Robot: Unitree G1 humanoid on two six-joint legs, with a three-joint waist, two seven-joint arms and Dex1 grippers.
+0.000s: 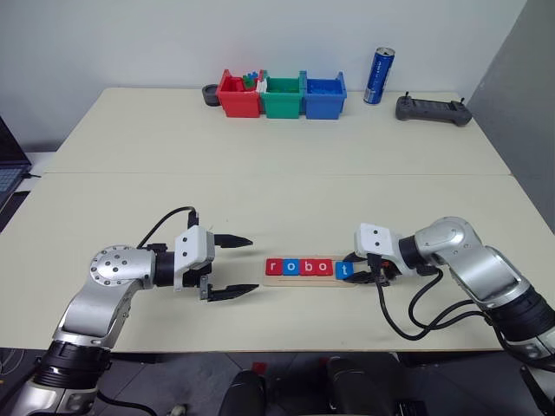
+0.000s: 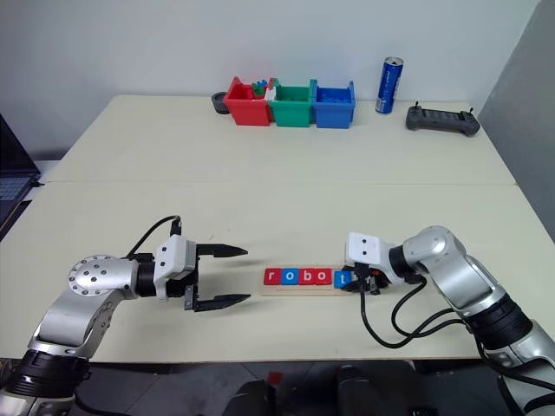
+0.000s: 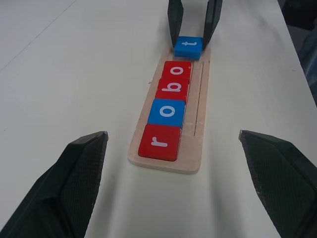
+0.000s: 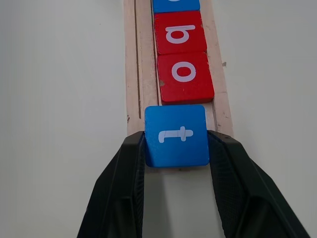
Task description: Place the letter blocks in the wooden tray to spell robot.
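Observation:
The wooden tray (image 1: 305,280) lies near the table's front edge, between my two grippers. Four letter blocks sit in it in a row: red r (image 1: 275,267), blue o (image 1: 290,267), red b (image 1: 306,267) and red o (image 1: 322,267). My right gripper (image 4: 177,139) is shut on the blue t block (image 4: 177,135), which it holds at the tray's right end, just past the last red o (image 4: 184,77). I cannot tell whether the t rests on the wood. My left gripper (image 1: 254,264) stands open a little left of the tray, pointing along it, with nothing between its fingers.
Red (image 1: 238,95), green (image 1: 283,95) and blue (image 1: 323,95) bins stand in a row at the table's back edge, with a small dark round object (image 1: 210,94) beside the red one. A blue can (image 1: 379,76) and a black controller (image 1: 433,110) are at the back right. A laptop (image 1: 7,169) shows at the far left.

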